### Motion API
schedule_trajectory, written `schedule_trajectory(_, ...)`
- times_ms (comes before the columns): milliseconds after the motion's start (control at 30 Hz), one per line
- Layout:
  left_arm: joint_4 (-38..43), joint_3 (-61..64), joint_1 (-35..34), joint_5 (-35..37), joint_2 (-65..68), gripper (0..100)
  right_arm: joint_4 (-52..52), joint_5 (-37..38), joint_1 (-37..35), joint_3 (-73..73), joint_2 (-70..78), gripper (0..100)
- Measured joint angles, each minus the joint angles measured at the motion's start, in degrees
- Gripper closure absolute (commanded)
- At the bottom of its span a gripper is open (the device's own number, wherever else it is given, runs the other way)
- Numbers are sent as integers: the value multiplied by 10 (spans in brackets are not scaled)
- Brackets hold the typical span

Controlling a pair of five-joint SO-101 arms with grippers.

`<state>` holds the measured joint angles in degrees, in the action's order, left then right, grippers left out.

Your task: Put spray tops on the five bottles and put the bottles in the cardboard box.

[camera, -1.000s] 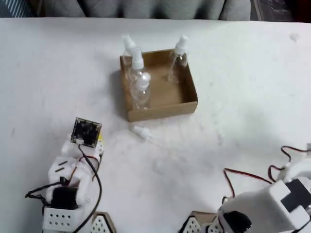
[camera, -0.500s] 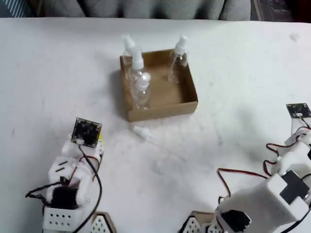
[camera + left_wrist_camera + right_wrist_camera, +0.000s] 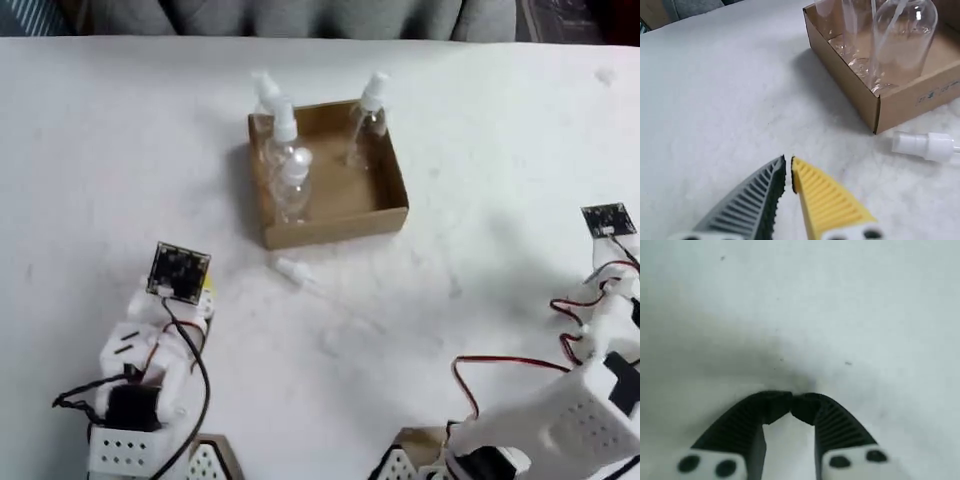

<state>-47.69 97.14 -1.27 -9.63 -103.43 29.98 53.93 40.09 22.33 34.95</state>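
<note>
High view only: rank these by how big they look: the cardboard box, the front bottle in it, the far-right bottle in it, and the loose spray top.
1. cardboard box
2. front bottle and far-right bottle: they look about alike, so not ranked
3. loose spray top, clearly smallest

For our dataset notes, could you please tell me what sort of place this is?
Probably a makeshift tabletop robot station in a living space, not a factory: a white-covered table, grey upholstered cushions behind it, and a cardboard box holding spray bottles.
</note>
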Motion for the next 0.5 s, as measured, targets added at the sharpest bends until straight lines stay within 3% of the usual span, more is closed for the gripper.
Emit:
schedule_trajectory(67, 0, 0, 0, 0, 0, 976, 13, 0, -4, -27, 16, 981)
schedule_trajectory(167, 0, 0, 0, 0, 0, 976, 112, 0, -4, -97, 29, 981)
schedule_trajectory(500, 0, 0, 0, 0, 0, 976, 598, -13, -45, -360, 68, 981)
